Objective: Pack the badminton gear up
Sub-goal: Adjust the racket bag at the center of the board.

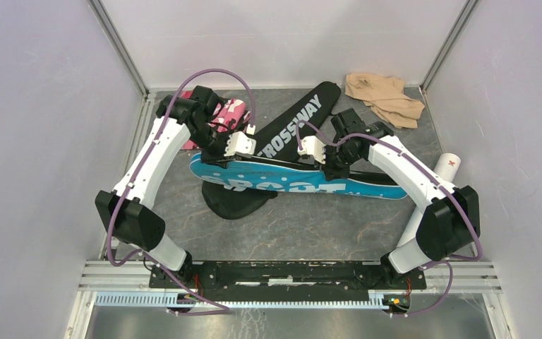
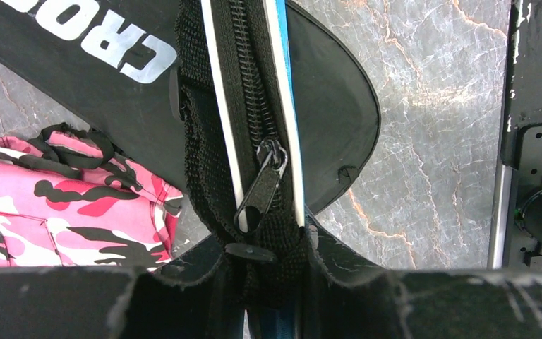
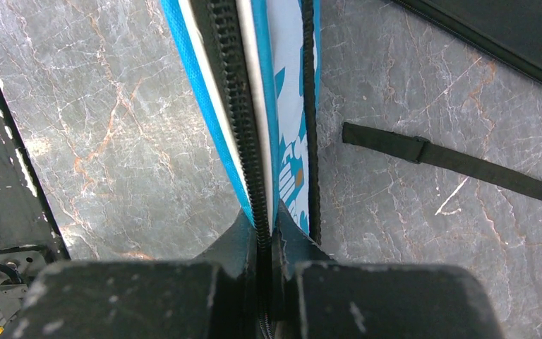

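The blue "SPORT" cover point(image 1: 303, 185) lies across the black "CROSSWAY" cover point(image 1: 289, 123) in the middle of the table. My left gripper point(image 1: 227, 159) is at the blue cover's left end. In the left wrist view that gripper point(image 2: 272, 244) is shut on the cover's black webbing edge, just below the zipper pull point(image 2: 262, 185). My right gripper point(image 1: 322, 165) is near the cover's middle. In the right wrist view it point(image 3: 267, 236) pinches the closed zipper seam of the blue cover point(image 3: 286, 106). A white tube point(image 1: 446, 168) lies at the right behind the right arm.
A pink camouflage cloth point(image 1: 227, 113) lies at the back left, under the left arm, and shows beside the black cover point(image 2: 77, 42) in the left wrist view. A beige cloth point(image 1: 384, 95) is at the back right. A black strap point(image 3: 452, 159) lies on the table behind the blue cover.
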